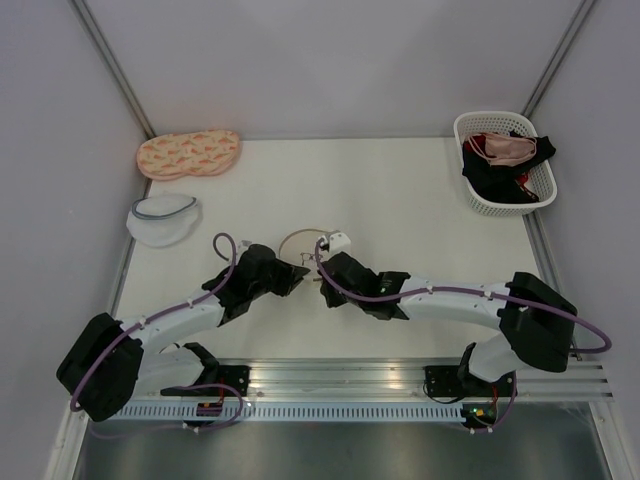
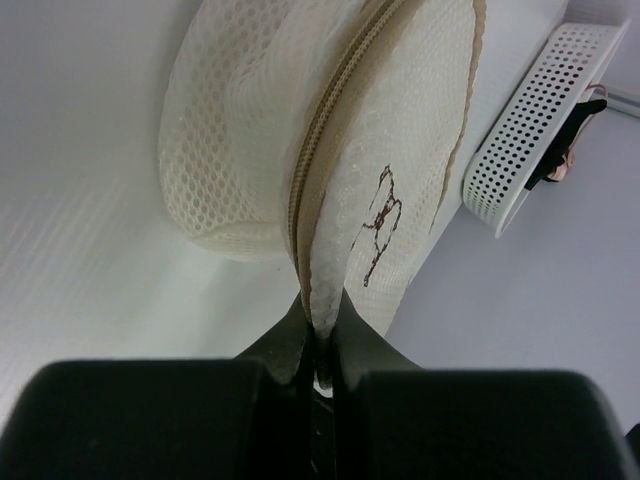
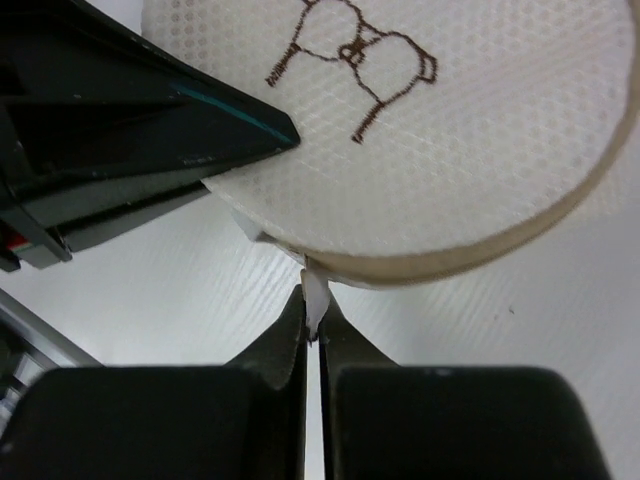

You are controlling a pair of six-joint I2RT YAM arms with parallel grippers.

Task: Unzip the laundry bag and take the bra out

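The laundry bag (image 1: 303, 245) is a round cream mesh pouch with a small bra symbol on its flat face, lying mid-table. My left gripper (image 2: 322, 325) is shut on the bag's rim, pinching mesh beside the tan zip (image 2: 315, 170). My right gripper (image 3: 313, 312) is shut on the small white zip pull (image 3: 315, 292) at the bag's (image 3: 430, 130) near rim. The left gripper's black fingers (image 3: 150, 130) show at the bag's left edge in the right wrist view. The zip looks closed. The bra is hidden from view.
A white perforated basket (image 1: 505, 165) with black and pink garments stands at the back right; it also shows in the left wrist view (image 2: 530, 130). A long peach patterned pouch (image 1: 188, 153) lies at the back left, a white mesh pouch with a grey-blue rim (image 1: 165, 220) below it.
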